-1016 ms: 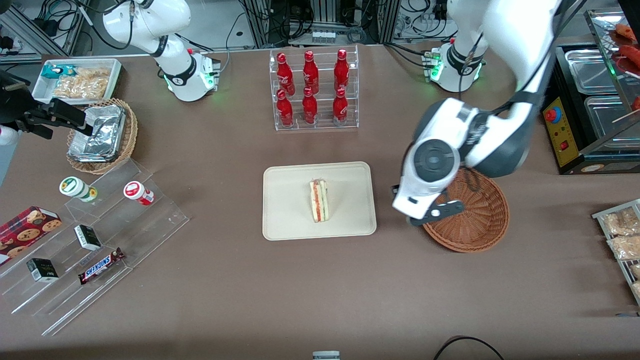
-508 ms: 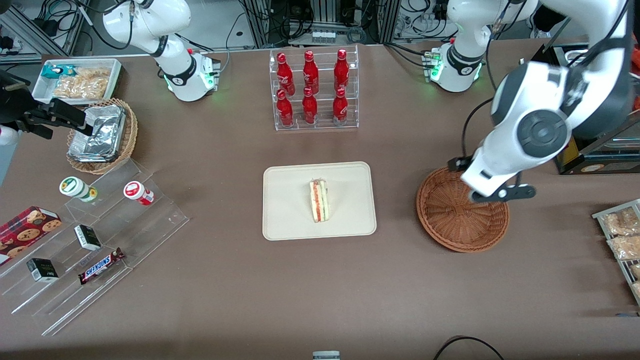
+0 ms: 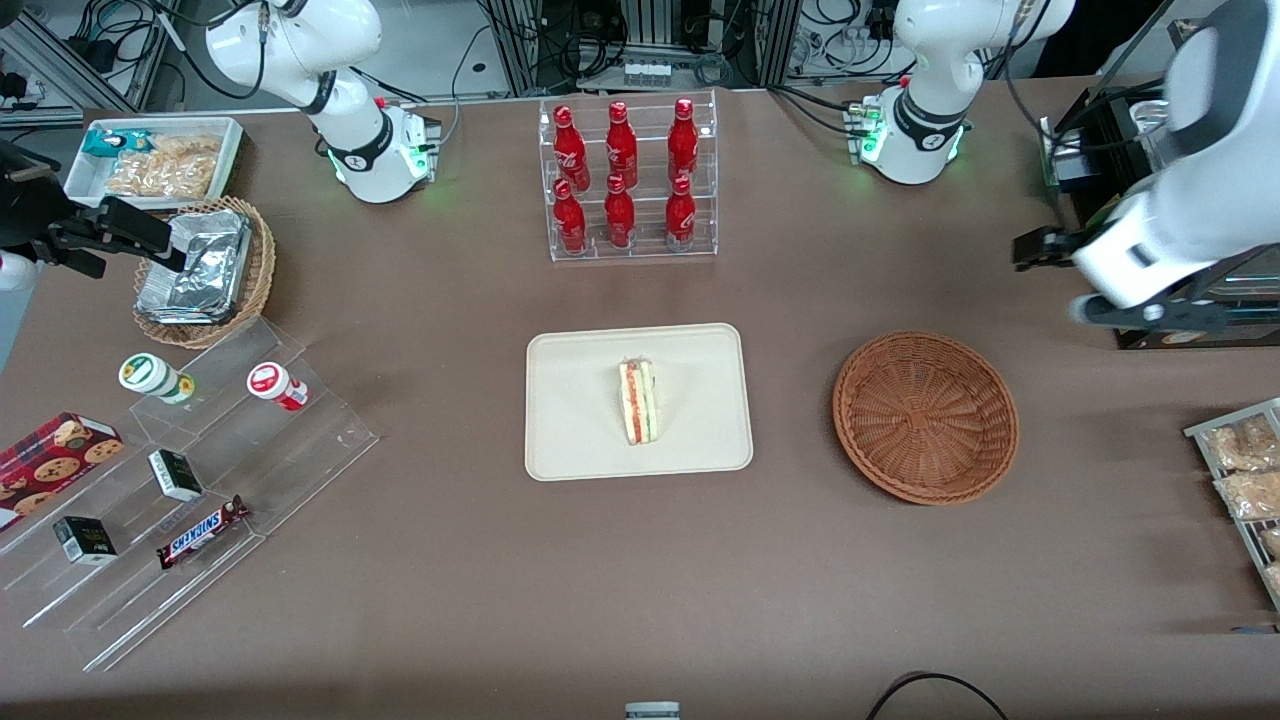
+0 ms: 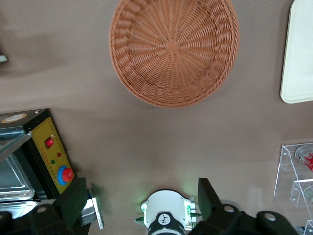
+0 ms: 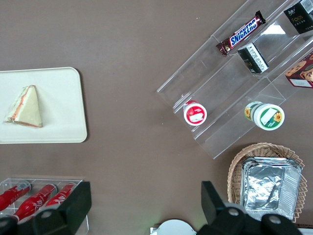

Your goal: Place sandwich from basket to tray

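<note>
The sandwich [image 3: 637, 402] lies on the cream tray [image 3: 580, 440], near its middle. It also shows in the right wrist view [image 5: 24, 106] on the tray [image 5: 63, 132]. The reddish-brown basket [image 3: 925, 415] stands empty beside the tray, toward the working arm's end. My left gripper [image 3: 1100, 280] hangs high above the table, farther from the front camera than the basket and nearer the working arm's end. In the left wrist view the gripper [image 4: 142, 196] is open and empty, with the basket [image 4: 173, 49] and a corner of the tray [image 4: 298, 58] below it.
A clear rack of red bottles [image 3: 625, 180] stands farther from the front camera than the tray. A black warmer cabinet with a yellow panel [image 3: 1120, 260] is by my gripper. A tan basket of foil packets [image 3: 200, 270] and clear snack steps [image 3: 200, 480] lie toward the parked arm's end.
My left gripper has swung up and away from over the basket toward the working arm's end of the table. The sandwich stays on the tray.
</note>
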### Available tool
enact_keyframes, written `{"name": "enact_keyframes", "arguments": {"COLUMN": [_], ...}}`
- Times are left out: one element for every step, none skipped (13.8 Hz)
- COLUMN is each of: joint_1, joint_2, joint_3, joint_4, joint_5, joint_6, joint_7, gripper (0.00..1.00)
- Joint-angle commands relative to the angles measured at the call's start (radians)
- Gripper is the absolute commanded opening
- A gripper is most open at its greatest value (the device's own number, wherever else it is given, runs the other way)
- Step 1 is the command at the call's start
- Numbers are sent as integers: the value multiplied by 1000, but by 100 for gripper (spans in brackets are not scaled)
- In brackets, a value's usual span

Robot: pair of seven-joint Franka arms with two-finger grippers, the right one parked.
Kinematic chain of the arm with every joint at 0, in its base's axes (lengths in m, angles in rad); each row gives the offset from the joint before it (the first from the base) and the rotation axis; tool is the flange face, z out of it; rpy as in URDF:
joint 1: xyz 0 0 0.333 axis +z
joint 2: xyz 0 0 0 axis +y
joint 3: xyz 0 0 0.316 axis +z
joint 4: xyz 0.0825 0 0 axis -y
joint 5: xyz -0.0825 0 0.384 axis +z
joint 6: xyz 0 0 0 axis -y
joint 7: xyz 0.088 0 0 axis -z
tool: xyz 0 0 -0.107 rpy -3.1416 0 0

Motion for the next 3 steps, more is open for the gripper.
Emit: {"name": "enact_keyframes", "arguments": {"joint_1": [0,-2,-2], "joint_2": [-11,-11,-11], "joint_3": [23,33,33], "joint_4": [28,28,28], "joint_5": [-18,-21,-23], "joint_6": [21,46,60], "joint_7": [13,13,11], "gripper": [100,100,100]}}
